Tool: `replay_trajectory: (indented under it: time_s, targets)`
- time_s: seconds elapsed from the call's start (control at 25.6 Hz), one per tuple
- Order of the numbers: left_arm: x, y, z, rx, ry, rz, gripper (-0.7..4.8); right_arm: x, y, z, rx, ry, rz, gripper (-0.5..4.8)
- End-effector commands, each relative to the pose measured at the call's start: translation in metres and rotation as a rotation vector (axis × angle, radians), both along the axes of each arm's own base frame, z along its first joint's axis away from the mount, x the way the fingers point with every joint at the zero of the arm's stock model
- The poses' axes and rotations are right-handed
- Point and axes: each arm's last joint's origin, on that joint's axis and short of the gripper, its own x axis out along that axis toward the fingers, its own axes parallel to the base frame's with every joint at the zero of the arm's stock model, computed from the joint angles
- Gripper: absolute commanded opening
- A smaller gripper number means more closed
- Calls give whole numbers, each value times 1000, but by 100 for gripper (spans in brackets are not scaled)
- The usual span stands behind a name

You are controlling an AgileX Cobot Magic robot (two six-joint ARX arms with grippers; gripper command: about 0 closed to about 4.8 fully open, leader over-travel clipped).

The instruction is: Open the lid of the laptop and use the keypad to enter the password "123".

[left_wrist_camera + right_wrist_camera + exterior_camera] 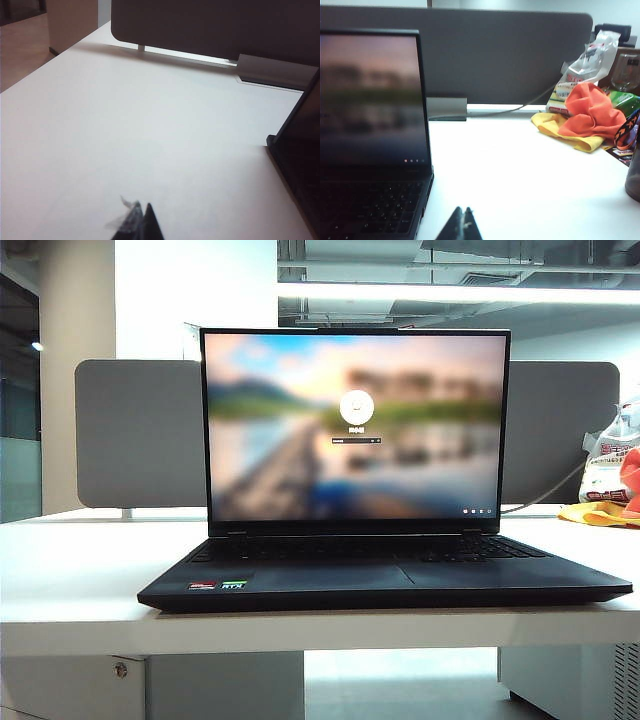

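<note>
Since the lid (355, 425) already stands upright with the login screen lit, I judge the opening step done; whether the password went in I can't tell, the entry field is too small to read. Everything is placed off the laptop (385, 580), which sits square on the white table (70, 570) in front of the grey divider (140, 435).

My right gripper (464, 227) is held well above bare table just beside the laptop's right edge, jaws pinched together, nothing between them. It sits beside the keypad (395, 212) and is not touching it. Probably parked clear so the screen and keys stay unobstructed.

My left gripper (137, 225) is on the far side of the laptop from the right one, over empty table near the laptop's left edge. Only dark tips show, with a scrap of clear tape or film on one; they look closed up to a point, but I cannot tell for sure. It holds nothing I can see.

Orange and yellow cloths (585, 120) and a plastic bag (592, 57) lie well apart from the laptop on its right, near the divider. A cable (520, 107) runs behind the laptop toward them, out of my way.
</note>
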Motion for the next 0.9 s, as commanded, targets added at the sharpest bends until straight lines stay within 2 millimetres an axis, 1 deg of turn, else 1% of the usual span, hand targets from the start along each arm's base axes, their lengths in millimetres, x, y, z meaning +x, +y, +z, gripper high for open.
replay_trajectory:
  time_s: [0.04,0.23,0.9]
  targets:
    - [0,0,1,0,-9,2,-4,1,-2,-6,-1,57,-24,-5]
    - [0,0,1,0,-9,2,-4,1,-3,-16,2,158,-34,-5]
    - [0,0,1,0,-9,2,-4,1,-3,-16,2,159,-31,-5]
